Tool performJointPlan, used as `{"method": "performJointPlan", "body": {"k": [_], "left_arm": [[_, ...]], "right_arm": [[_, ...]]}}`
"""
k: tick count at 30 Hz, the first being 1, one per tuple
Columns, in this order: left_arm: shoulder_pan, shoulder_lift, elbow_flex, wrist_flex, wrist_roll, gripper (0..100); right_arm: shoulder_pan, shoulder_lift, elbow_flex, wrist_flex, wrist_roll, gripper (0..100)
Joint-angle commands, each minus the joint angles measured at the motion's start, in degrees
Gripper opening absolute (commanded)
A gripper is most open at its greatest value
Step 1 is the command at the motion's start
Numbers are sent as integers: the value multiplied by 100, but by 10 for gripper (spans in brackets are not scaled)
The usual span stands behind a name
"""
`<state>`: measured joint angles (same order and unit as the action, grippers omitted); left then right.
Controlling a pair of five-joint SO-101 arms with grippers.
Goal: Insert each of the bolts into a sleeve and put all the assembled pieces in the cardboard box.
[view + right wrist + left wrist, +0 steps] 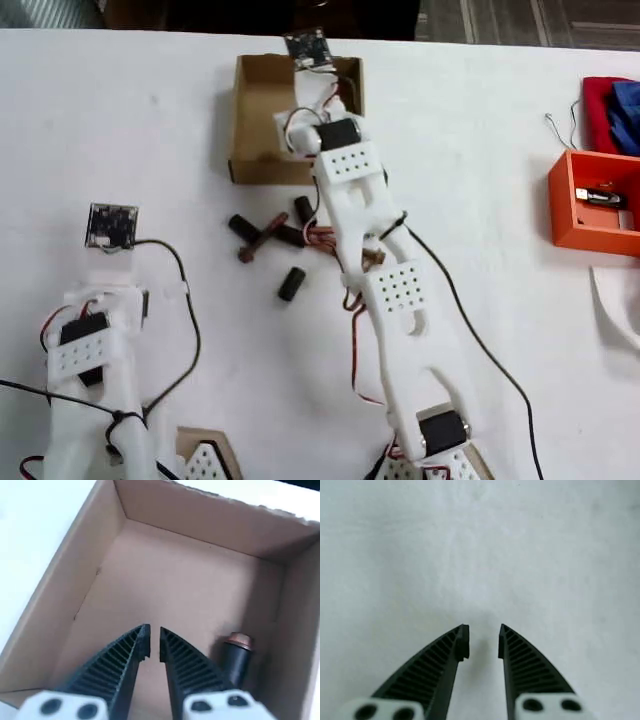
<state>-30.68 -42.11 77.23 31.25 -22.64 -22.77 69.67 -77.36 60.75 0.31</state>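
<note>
The cardboard box (255,110) sits at the table's far middle. My right arm stretches over it, and my right gripper (154,642) hangs inside above the box floor (165,580), open by a narrow gap with nothing between its fingers. An assembled piece (235,659), a black sleeve with a copper bolt head at one end, lies on its side in the box beside that gripper. On the table in front of the box lie loose black sleeves (291,283) (243,226) (305,208) and brown bolts (262,240) (372,257). My left gripper (483,641) is open over bare white table at the near left.
An orange box (592,205) and red and blue cloth (612,110) lie at the right edge. Cables (180,300) trail from both arms across the table. The right arm's links (395,290) pass over part of the loose parts.
</note>
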Motion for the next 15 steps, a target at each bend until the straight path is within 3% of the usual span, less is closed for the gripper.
{"method": "performJointPlan", "body": {"k": [1,15], "left_arm": [[-26,-44,-31,-88,-18,120],[-26,-44,-31,-88,-18,120]], "right_arm": [[-31,-277,-167,110,35,20],[4,-2220,-1565,3301,79,23]]}}
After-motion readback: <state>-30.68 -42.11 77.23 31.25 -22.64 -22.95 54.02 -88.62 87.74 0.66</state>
